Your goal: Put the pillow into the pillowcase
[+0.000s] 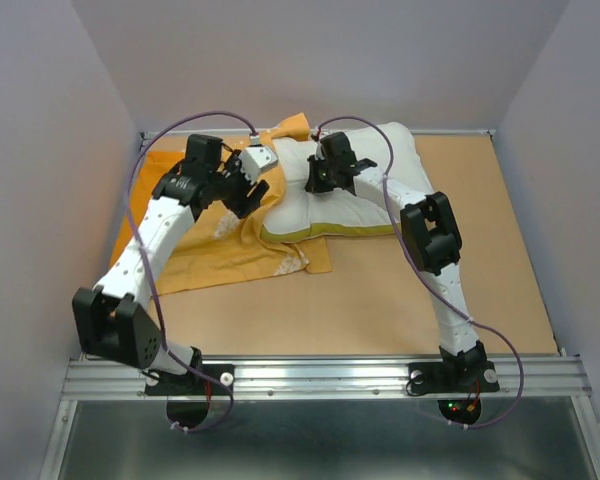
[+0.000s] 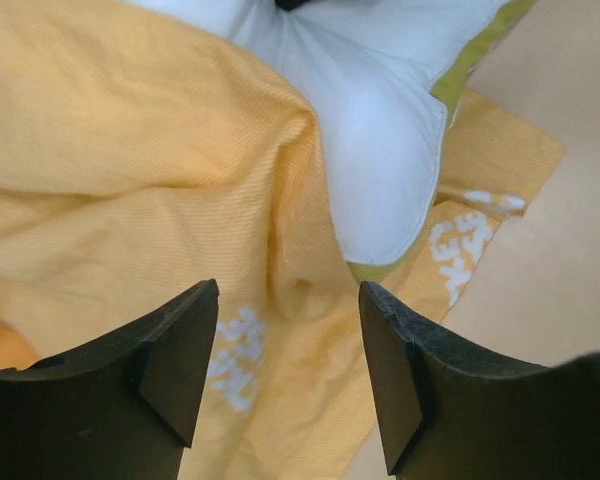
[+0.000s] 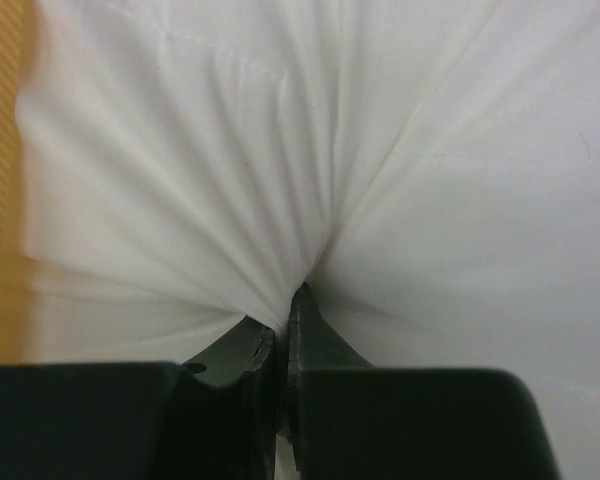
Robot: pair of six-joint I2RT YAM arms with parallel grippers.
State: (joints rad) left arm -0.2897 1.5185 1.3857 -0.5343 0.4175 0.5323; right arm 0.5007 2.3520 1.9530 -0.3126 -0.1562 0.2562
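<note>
Pillow [image 1: 320, 212] fabric is what the right gripper [image 3: 283, 312] has hold of. Its jaws are closed tight on a pinch of the white cover, and creases fan out from that pinch across the pillow's top. The grip sits a little left of the pillow's middle. That likely gives the arm a handle for steadying or dragging the pillow while the case is worked around it.

The left gripper [image 2: 288, 292] hangs just off the pillow's left corner with its jaws well apart and nothing between them. Below the gap lies a raised fold of the pillowcase [image 1: 230, 255]. This placement suggests it is lined up to take that fold, probably to lift the case's edge beside the corner.

The pillow lies plump on the table [image 1: 360, 310], with yellow-green piping along its near edge. Its left end overlaps the orange-yellow pillowcase, which spreads flat to the pillow's left and bunches up against the pillow's left side. Whether the corner is inside the case's mouth or only resting on the cloth cannot be told. Most of the pillow is plainly outside.

Small white print shows on the case in two patches near the pillow's left corner, but the lettering is too blurred and skewed to read. No brand or label shows on the pillow.
</note>
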